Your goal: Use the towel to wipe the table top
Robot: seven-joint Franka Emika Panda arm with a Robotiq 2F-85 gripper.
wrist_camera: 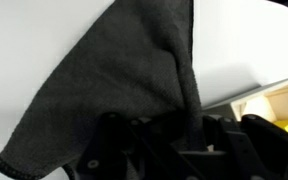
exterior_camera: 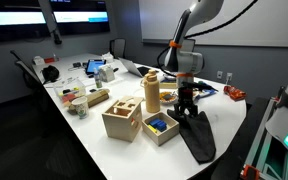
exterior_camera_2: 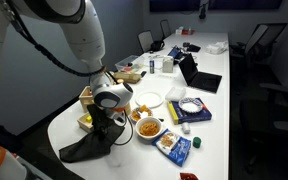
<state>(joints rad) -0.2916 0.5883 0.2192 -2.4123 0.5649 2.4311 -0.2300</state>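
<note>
A dark grey towel [exterior_camera: 197, 138] lies spread on the white table [exterior_camera: 94, 135] near its front edge. In an exterior view it trails toward the table's near rim [exterior_camera_2: 84, 148]. My gripper [exterior_camera: 187, 108] is tilted over one end of the towel and is shut on a pinched fold of it. In the wrist view the towel [wrist_camera: 114, 70] fans out from between my fingers [wrist_camera: 189, 135] across the white tabletop [wrist_camera: 24, 40].
Two open wooden boxes [exterior_camera: 122, 120] [exterior_camera: 161, 126] stand next to the towel, with a tan bottle [exterior_camera: 152, 92] behind. Bowls and plates [exterior_camera_2: 149, 128], a blue packet [exterior_camera_2: 174, 147], laptops and clutter fill the table's far part. Office chairs stand around.
</note>
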